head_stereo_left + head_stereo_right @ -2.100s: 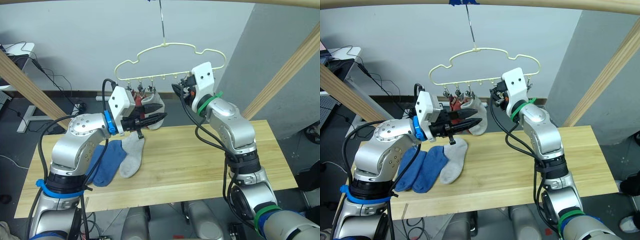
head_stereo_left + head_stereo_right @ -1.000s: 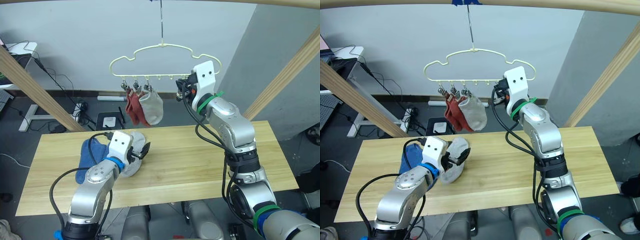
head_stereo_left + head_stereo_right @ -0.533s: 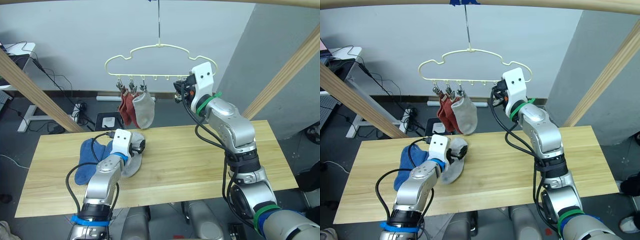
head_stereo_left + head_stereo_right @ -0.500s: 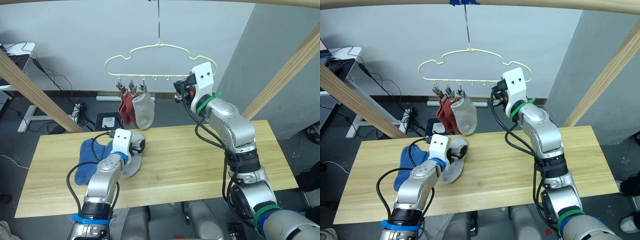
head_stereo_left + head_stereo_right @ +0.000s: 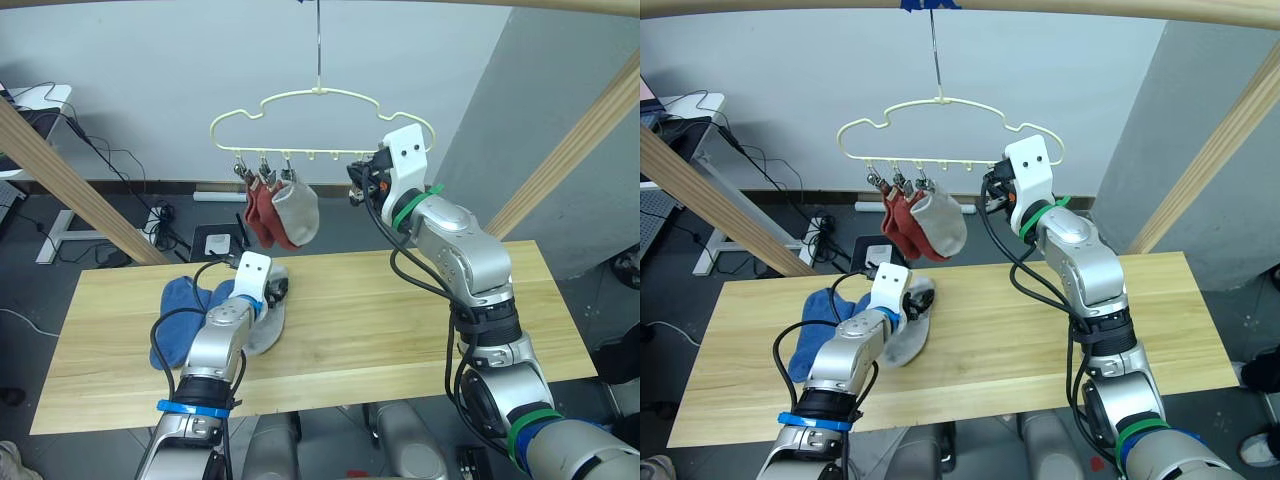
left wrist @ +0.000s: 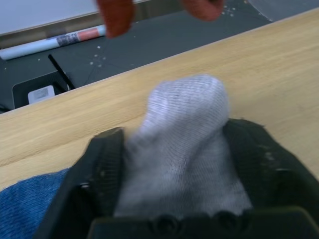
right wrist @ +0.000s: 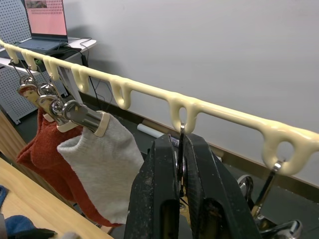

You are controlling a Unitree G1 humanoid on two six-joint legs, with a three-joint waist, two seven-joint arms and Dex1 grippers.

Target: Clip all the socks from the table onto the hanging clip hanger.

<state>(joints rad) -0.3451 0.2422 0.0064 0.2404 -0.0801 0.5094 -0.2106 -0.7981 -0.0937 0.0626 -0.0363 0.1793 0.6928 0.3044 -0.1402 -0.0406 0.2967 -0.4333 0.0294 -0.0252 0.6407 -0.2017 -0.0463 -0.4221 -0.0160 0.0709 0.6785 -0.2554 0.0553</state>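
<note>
Grey sock [image 6: 182, 149] between closing fingers of left end effector [image 6: 179, 164] near bench [image 5: 400, 310] far edge (blue socks [image 5: 185, 315] alongside); right end effector [image 7: 179, 164] clamped on hanger clip [image 7: 180, 149].

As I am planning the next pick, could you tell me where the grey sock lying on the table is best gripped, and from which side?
Probably at its raised end. The grey sock humps up off the table there, and the left gripper already has its fingers on either side of that hump, approaching from the robot's side. Its flat lower part lies beside the blue socks, offering less to pinch.
</note>
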